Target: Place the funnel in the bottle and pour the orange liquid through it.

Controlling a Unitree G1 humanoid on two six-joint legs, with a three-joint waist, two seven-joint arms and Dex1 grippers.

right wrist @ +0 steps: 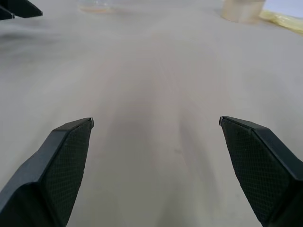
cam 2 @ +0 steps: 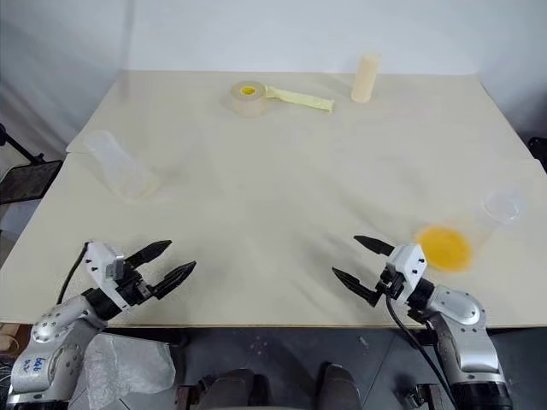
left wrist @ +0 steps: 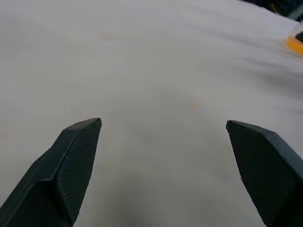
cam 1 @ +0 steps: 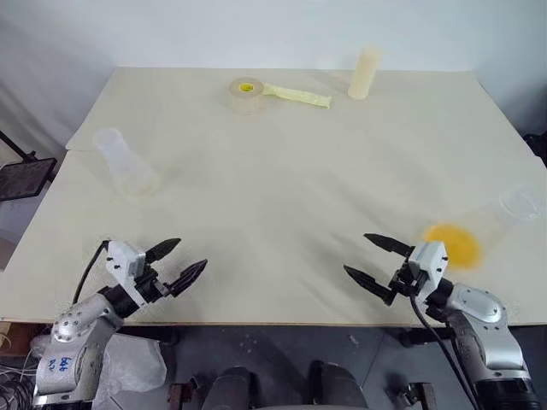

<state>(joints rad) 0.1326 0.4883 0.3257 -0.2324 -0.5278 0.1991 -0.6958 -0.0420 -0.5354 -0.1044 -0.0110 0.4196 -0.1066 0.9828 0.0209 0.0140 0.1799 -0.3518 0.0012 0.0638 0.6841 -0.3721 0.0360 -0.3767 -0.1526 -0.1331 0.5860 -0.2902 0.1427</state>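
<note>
The clear bottle (cam 1: 126,162) stands on the left part of the table (cam 1: 273,196), wide base down and slim neck up. At the right edge stands a tall clear cup (cam 1: 504,213), with the orange liquid (cam 1: 453,243) pooled in its bottom. I cannot make out the funnel. My left gripper (cam 1: 190,254) hovers open near the front edge, below the bottle and well apart from it. My right gripper (cam 1: 357,253) is open too, just left of the cup and holding nothing. In the wrist views, bare tabletop lies between both pairs of fingers (left wrist: 80,156) (right wrist: 71,156).
A tape roll (cam 1: 246,92) with a yellow centre and a yellow strip (cam 1: 299,96) lie at the back middle. An opaque cream cylinder (cam 1: 365,73) stands at the back right. A black stand (cam 1: 24,178) sits off the table's left side.
</note>
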